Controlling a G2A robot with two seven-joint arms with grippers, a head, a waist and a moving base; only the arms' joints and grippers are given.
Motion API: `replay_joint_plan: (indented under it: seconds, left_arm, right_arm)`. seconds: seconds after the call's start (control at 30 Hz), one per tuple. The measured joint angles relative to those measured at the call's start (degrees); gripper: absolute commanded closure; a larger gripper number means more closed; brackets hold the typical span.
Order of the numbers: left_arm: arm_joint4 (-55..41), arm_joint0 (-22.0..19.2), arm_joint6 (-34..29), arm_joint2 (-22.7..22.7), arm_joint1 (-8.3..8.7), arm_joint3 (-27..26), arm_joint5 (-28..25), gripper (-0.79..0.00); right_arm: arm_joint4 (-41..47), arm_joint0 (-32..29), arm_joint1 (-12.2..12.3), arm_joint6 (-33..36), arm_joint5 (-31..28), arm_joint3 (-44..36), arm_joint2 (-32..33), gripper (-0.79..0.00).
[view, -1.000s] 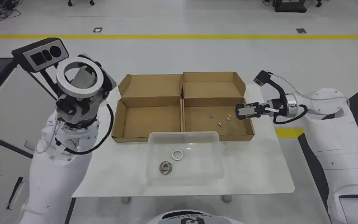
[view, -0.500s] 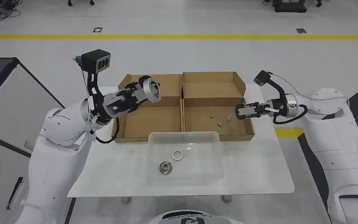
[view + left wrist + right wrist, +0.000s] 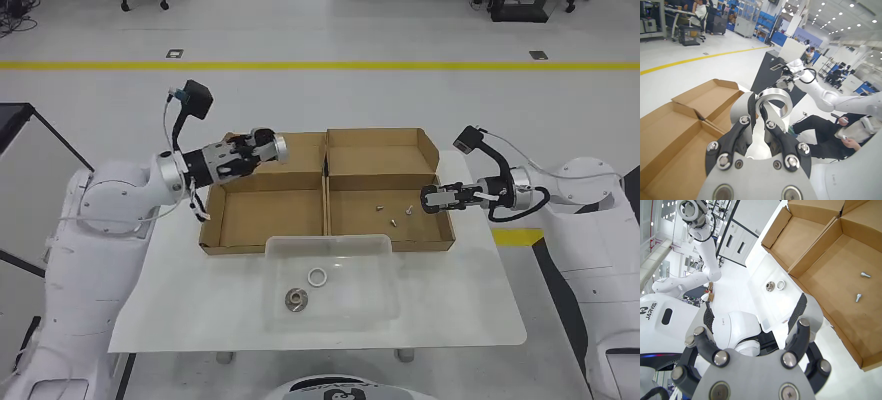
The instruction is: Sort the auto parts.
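Your left jaws are clamped on the wall of a metal ring (image 3: 772, 102), one finger through the hole and one outside it. In the top view that's upper left of centre, up over the back flap of the left box (image 3: 265, 215). Your right jaws are wide open with nothing in them, sitting right of centre by the right wall of the right box (image 3: 360, 215). A few small bolts (image 3: 380, 208) are lying on that box's floor. Lower centre on the bench (image 3: 470, 300) you've got a clear tray (image 3: 330, 241) just in front of both boxes. Inside it, a white ring (image 3: 319, 276) and a flanged hub (image 3: 296, 298) sit near each other.
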Motion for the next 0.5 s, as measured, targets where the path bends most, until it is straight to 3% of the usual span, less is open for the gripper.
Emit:
replay_joint_plan:
  seconds: [0.23,0.5]
  left_arm:
    - [11.18,-4.21,-3.71,3.9,0.2,4.04,-1.86,0.0]
    - [17.48,-8.59,-6.74,7.07,0.35,8.43,-3.69,0.0]
  right_arm:
    - [0.0,0.0,0.0,0.0,0.0,0.0,0.0,-0.785]
    - [0.0,0.0,0.0,0.0,0.0,0.0,0.0,-0.785]
